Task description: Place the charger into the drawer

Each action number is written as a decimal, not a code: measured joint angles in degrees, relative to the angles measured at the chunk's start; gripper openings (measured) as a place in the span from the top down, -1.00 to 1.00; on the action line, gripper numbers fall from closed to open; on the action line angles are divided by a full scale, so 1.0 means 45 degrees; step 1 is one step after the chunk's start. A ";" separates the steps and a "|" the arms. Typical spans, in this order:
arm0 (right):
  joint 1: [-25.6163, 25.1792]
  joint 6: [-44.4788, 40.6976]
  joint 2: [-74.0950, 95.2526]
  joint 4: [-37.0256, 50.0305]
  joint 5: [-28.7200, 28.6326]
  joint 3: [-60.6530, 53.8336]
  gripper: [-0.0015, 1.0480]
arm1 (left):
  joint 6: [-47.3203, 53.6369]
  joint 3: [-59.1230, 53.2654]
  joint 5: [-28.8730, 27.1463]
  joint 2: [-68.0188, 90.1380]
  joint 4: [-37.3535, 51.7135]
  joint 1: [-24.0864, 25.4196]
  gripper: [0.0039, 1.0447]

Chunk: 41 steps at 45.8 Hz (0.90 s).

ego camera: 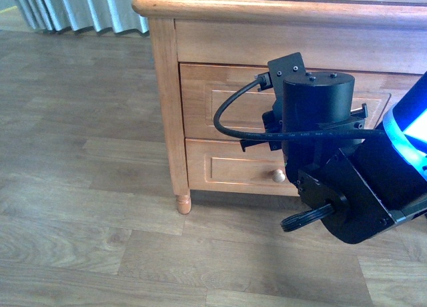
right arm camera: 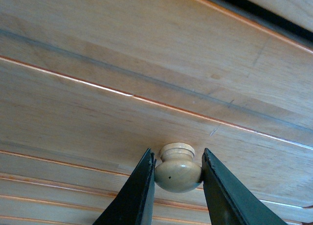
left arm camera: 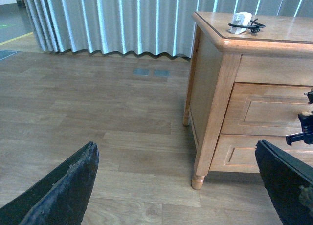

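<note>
Charger: a small white cube-shaped charger [left arm camera: 242, 18] with a thin black coiled cable [left arm camera: 250, 26] is seen lying on the surface [left arm camera: 288, 32] of the light-brown wooden cabinet [left arm camera: 215, 93], near its front corner and outside the drawer.
Drawer: the top drawer [ego camera: 220, 100], with its recessed panel front, is largely hidden in the front view by the black right arm [ego camera: 313, 113]. It appears shut, though the view is too close to be certain.
Right gripper: the right gripper [right arm camera: 178, 155] is closed narrowly on the round pale wooden knob [right arm camera: 177, 175] of the drawer, with one dark finger [right arm camera: 132, 195] pressed to each side.
Left gripper: the left gripper [left arm camera: 176, 146] is held wide, with nothing between its fingers, well apart from the cabinet and above the grey-brown plank floor [left arm camera: 98, 107].
Lower drawer: the similar lower drawer [ego camera: 227, 163] is shut, and its knob [ego camera: 278, 175] is untouched.
Background: pale pleated curtains [left arm camera: 122, 19] are seen behind the cabinet.
</note>
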 joint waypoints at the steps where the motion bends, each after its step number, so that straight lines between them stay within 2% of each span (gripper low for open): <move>1: 0.0000 0.0000 0.0000 0.0000 0.0000 0.0000 0.54 | 0.0000 0.0000 0.0000 0.0000 0.0000 0.0000 -0.89; 26: 0.0000 0.0170 -0.0165 -0.0010 -0.0374 -0.0350 0.55 | 0.0000 0.0000 0.0000 0.0000 0.0000 0.0000 -0.89; 41: -0.0107 0.0933 -0.1467 0.0267 -0.1263 -0.2691 0.55 | 0.0005 0.0000 0.0000 0.0000 0.0000 0.0000 -0.89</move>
